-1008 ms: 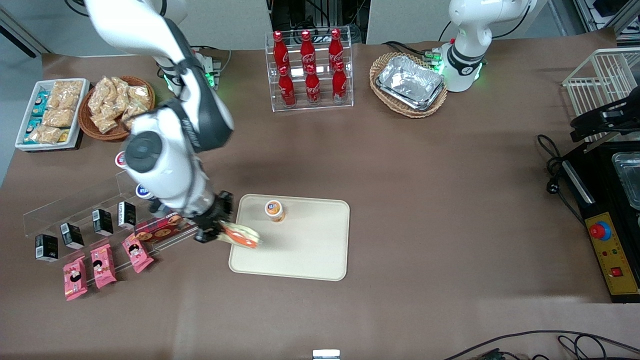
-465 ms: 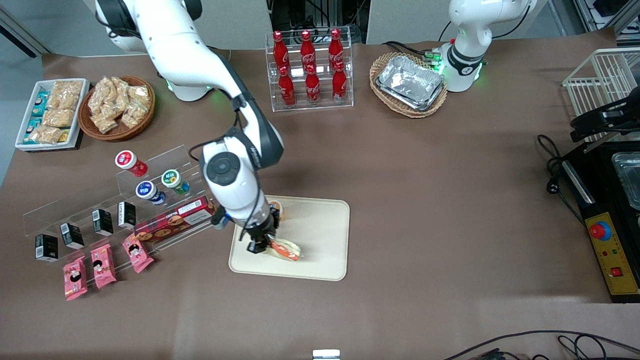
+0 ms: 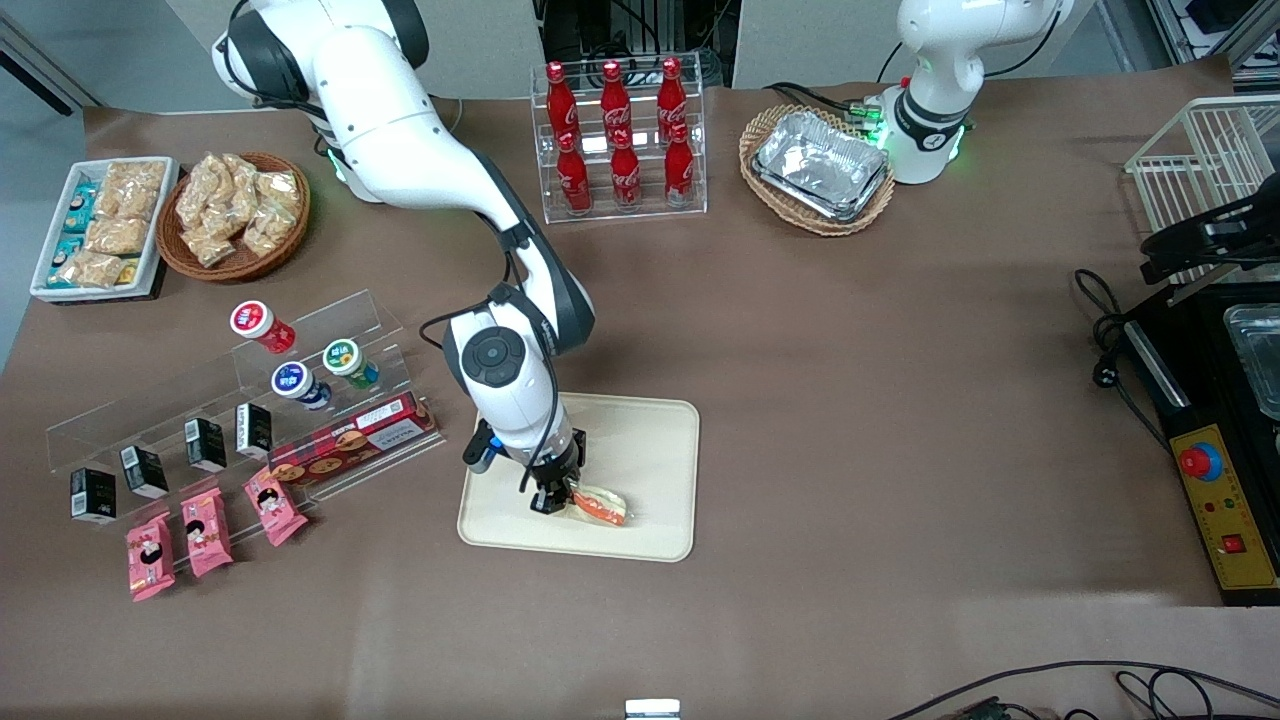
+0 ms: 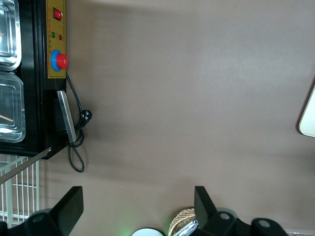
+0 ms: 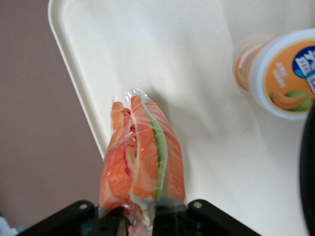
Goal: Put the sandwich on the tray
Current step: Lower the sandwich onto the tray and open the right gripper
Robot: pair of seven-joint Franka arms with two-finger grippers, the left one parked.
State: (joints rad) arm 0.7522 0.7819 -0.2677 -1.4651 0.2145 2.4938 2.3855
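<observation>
Front view: above the tray [image 3: 655, 440] is the sandwich [image 3: 598, 505], the tool [image 3: 556, 495] at its nine o'clock clamped on it; orange-lidded cup [image 5: 280, 78] is on the tray.

The front view looks steeply down from high up, facing both arm bases, and takes in the whole brown-covered table [image 3: 850, 400] from some way off. The right wrist view rides just above the working arm's gripper [image 5: 142, 219] and looks close along its closed fingers at the clear-wrapped wedge sandwich [image 5: 142, 157] and the flat cream-beige rectangular tray [image 5: 147, 49]; the front view shares that gripper [image 3: 557, 497], sandwich [image 3: 600, 505] and tray [image 3: 650, 470]. The left wrist view looks straight down from well above bare tabletop, sharing with the front view the black control box with a red button [image 4: 56, 61] [image 3: 1200, 462] and one tray corner [image 4: 309, 118]
</observation>
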